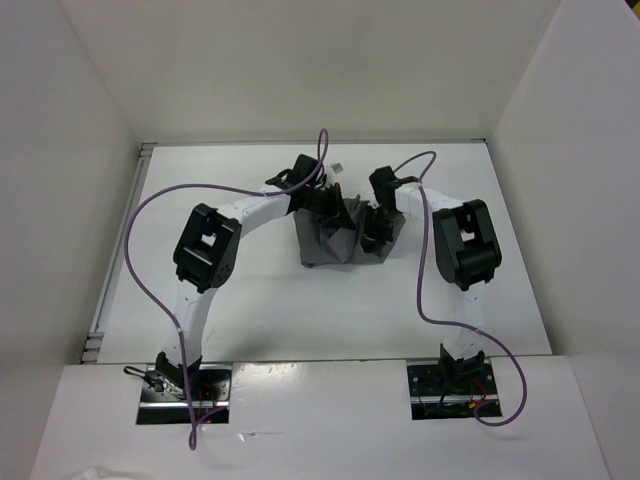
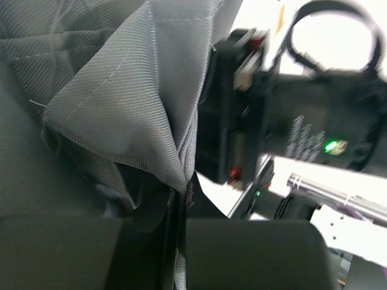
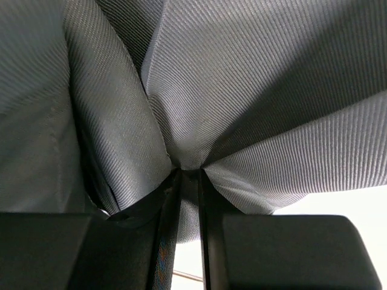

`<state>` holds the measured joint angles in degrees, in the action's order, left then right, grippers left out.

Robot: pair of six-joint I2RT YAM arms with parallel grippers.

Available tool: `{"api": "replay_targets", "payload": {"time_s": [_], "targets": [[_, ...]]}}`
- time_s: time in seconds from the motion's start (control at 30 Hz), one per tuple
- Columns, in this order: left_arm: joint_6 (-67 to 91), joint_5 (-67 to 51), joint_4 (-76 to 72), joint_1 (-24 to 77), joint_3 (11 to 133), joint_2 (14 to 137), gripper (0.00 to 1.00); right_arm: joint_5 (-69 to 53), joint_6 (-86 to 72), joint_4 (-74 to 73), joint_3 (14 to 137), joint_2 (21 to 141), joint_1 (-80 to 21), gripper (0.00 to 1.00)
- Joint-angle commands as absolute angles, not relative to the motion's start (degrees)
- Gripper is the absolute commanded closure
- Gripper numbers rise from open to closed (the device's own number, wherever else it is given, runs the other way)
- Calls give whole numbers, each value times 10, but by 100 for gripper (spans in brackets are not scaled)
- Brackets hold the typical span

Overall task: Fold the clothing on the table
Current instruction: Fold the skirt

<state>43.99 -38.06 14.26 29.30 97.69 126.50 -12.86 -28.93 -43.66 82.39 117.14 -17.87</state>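
The grey clothing [image 1: 330, 245] lies bunched up in the middle of the white table [image 1: 250, 310], lifted into a peak between the two arms. My left gripper [image 1: 328, 208] is shut on a fold at its upper left; in the left wrist view the cloth [image 2: 121, 103] runs down into the closed jaws [image 2: 180, 205]. At the cloth's right side my right gripper [image 1: 375, 228] is shut on another fold. The right wrist view shows pleats of grey fabric [image 3: 242, 90] gathering into its narrow jaw gap [image 3: 188, 181].
White walls [image 1: 90, 150] stand around the table. Purple cables [image 1: 150, 215] loop from both arms over the tabletop. A small pale part of my left gripper shows behind the cloth. The right arm's black wrist [image 2: 284, 115] hangs close beside my left gripper.
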Motion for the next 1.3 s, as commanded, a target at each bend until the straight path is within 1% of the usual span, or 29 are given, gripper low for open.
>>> {"api": "replay_targets", "payload": {"time_s": [0.0,0.23,0.27,0.3,0.37,0.4,0.5,0.53,0.57,0.6,0.67,0.7,0.77,0.83,0.9,0.93,1.0,1.03,1.07,1.13,1.17,1.27], "targets": [[474,-361,132,302,1022,1275,100,-131,-292,-413,801,1164,-187,78],[490,-343,132,302,1047,1281,100,-126,-292,-408,782,1157,-187,78],[490,-343,132,302,1047,1288,98,-117,-292,-408,782,1157,-187,78],[490,-343,132,308,1052,1288,84,-104,-292,-408,782,1144,-187,79],[500,-348,125,314,1052,1293,65,-90,-299,-414,782,1129,-180,79],[519,-355,104,314,1052,1293,43,-83,-299,-419,782,1118,-180,79],[552,-383,66,326,1058,1293,37,-30,-323,-446,787,1047,-156,79],[568,-383,54,335,1064,1293,29,4,-329,-456,794,1000,-150,79],[574,-383,48,345,1080,1293,24,24,-335,-479,806,976,-145,79],[579,-383,47,345,1095,1299,16,39,-341,-492,814,954,-137,79],[586,-410,54,352,1123,1305,16,55,-341,-522,842,902,-129,78],[586,-418,54,352,1142,1305,16,61,-341,-531,852,891,-129,78],[586,-418,61,340,1143,1281,16,36,-333,-550,880,886,-129,76],[544,-378,97,324,1143,1233,16,-8,-318,-550,893,891,-134,75],[506,-306,158,297,1126,1182,17,-25,-318,-520,893,916,-144,75],[479,-281,176,287,1102,1166,23,-61,-318,-510,893,938,-151,75],[461,-226,186,259,1051,1110,32,-95,-311,-487,898,964,-151,75],[452,-214,186,250,1021,1091,43,-110,-311,-476,891,975,-156,75],[452,-200,175,241,953,1055,46,-130,-311,-462,891,996,-156,75],[452,-200,164,215,891,1024,48,-135,-311,-456,870,1016,-156,75],[452,-200,157,208,838,998,48,-129,-311,-456,865,1031,-156,75],[439,-205,152,185,782,962,48,-119,-306,-445,828,1038,-144,75]]}}
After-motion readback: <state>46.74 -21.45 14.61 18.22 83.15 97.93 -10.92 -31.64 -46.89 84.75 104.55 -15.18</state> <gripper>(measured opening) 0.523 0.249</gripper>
